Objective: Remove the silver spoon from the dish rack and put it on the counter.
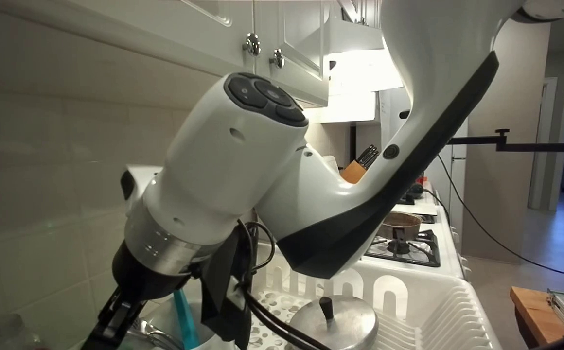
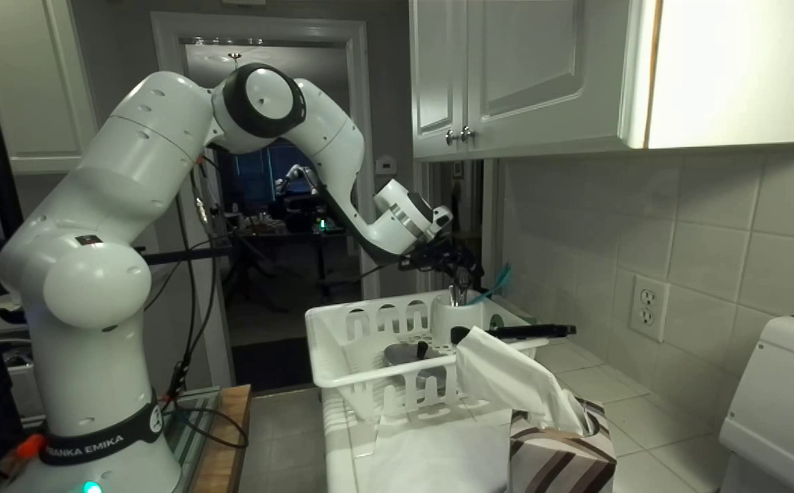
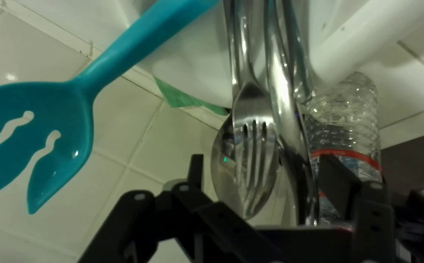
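Note:
The silver spoon (image 3: 221, 171) shows in the wrist view, its oval bowl behind a fork (image 3: 254, 120), with other shiny cutlery (image 3: 285, 98) close on the right. Its handle runs up among the other handles toward the white utensil cup (image 3: 193, 69). The cup (image 2: 446, 322) stands in the white dish rack (image 2: 349, 376). My gripper (image 3: 267, 171) is open, with one finger left of the spoon bowl and one right of the cutlery. In one exterior view the gripper (image 2: 462, 270) is over the cup. In an exterior view only part of the gripper (image 1: 112, 321) shows.
A teal slotted utensil (image 3: 62, 117) leans from the cup. A clear bottle (image 3: 343, 109) is behind the right finger. A knobbed metal lid (image 1: 345, 316) lies in the rack. A black-handled utensil (image 2: 534, 332) and tissue box (image 2: 561, 452) are near it; cabinets (image 1: 204, 29) hang above.

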{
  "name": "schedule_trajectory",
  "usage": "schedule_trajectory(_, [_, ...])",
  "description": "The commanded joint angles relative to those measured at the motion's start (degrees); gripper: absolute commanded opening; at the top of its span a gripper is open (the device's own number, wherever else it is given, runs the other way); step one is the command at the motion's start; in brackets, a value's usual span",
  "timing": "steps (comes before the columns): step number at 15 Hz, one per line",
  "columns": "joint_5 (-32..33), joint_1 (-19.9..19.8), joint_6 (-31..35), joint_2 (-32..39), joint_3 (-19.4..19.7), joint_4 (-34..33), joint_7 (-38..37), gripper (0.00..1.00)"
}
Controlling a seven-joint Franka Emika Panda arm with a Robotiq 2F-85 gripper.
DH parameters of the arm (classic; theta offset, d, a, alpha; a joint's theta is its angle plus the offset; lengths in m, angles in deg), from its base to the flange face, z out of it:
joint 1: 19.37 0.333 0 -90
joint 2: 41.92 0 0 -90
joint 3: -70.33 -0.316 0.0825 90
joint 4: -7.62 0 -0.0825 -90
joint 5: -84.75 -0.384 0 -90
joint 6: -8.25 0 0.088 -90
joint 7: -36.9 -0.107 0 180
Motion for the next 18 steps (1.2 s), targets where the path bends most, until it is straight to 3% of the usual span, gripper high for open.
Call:
schedule_trajectory(1, [0.37,0.48,0.85,0.90,0.43,-1.44,-1.02,0.74])
schedule_trajectory(2, [0.43,0.62,0.81,0.84,0.54,-1.38,-1.24,0.60])
schedule_trajectory(3, [0.40,0.64,0.81,0.80,0.53,-1.32,-1.27,0.58])
schedule_trajectory(11, [0.11,0.60,0.40,0.49,0.54,-0.94,-1.42,0.01])
schedule_trajectory(18, [0.83,1.78,-0.24,-0.53,1.56,-0.26,-4.05,0.02])
